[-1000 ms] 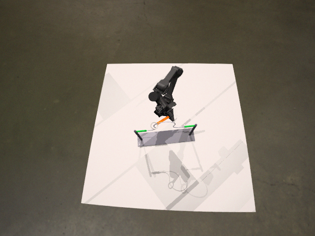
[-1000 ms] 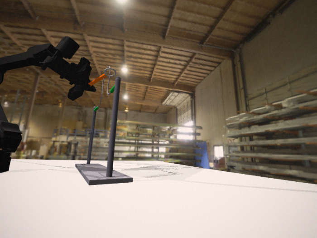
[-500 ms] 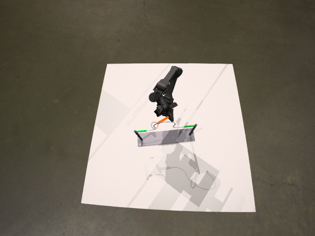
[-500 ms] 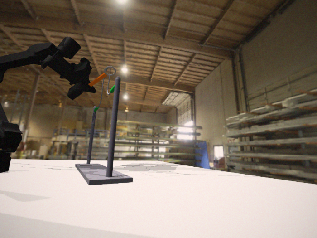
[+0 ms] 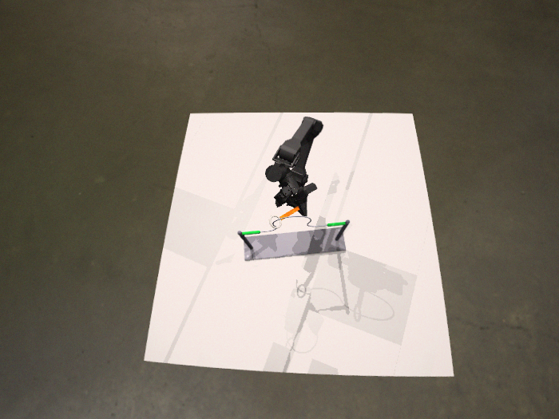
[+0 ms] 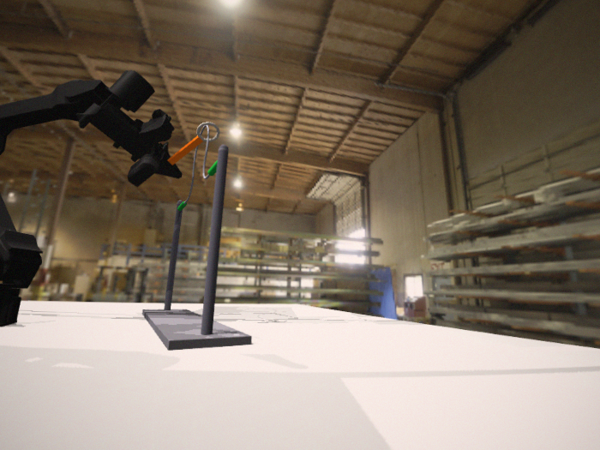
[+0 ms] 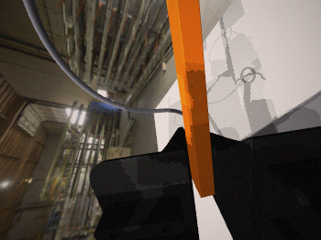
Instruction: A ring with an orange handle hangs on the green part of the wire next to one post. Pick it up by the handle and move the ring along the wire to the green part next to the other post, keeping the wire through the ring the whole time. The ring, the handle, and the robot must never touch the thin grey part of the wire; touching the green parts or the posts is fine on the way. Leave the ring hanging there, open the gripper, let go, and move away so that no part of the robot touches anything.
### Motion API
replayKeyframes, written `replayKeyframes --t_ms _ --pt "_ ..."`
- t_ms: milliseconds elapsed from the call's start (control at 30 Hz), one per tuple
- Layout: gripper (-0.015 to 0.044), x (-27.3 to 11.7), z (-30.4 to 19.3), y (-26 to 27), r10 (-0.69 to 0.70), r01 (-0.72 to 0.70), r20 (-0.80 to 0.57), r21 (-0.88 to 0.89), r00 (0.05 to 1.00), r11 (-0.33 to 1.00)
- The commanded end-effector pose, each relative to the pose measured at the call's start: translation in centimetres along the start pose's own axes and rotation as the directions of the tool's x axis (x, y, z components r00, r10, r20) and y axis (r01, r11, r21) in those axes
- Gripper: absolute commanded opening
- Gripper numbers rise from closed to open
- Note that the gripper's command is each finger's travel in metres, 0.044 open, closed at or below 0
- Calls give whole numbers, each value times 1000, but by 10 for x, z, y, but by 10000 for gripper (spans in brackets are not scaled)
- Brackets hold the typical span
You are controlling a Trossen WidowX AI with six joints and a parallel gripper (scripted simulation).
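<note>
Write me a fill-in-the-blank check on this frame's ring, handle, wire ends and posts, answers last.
The gripper is shut on the ____ handle.
The ring is around the ____ part of the wire.
The wire's two end parts are ____ in colour.
Both posts stand on one flat ____.

Missing words: orange; grey; green; base.

Top view: high above the bench (image 5: 209, 298) (image 6: 450, 395), far back, facing steeply down; whole bench inside.
Exterior view: low, just above bench level beside the base plate (image 5: 293, 243) (image 6: 210, 341), tilted up toward the ceiling (image 6: 279, 30).
Wrist view: very close behind the end effector (image 5: 302, 210) (image 6: 175, 166) (image 7: 202, 167), looking along the orange handle (image 5: 290, 212) (image 6: 185, 150) (image 7: 190, 75).
Shared by top and exterior: both posts (image 5: 342, 231) (image 6: 215, 240).
</note>
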State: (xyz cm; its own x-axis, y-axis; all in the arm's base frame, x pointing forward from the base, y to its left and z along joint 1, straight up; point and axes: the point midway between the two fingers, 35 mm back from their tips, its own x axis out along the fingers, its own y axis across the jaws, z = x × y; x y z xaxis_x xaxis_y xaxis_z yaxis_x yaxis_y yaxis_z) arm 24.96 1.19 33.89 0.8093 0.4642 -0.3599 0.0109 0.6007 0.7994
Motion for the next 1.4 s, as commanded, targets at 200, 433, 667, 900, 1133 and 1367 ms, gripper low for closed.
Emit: replayKeyframes --t_ms 200,433,667,900,1133,1367 --pt "-150 -1 2 -2 -57 59 21 -98 998 993" --pt "-150 -1 3 -6 -100 105 36 -168 994 980" --pt "-150 -1 4 -10 -144 153 55 -241 988 958" --pt "-150 -1 5 -15 -192 208 82 -324 978 923" --pt "-150 -2 7 -19 -236 262 113 -404 965 876" --pt "-150 -3 9 -24 -276 313 148 -479 950 820"
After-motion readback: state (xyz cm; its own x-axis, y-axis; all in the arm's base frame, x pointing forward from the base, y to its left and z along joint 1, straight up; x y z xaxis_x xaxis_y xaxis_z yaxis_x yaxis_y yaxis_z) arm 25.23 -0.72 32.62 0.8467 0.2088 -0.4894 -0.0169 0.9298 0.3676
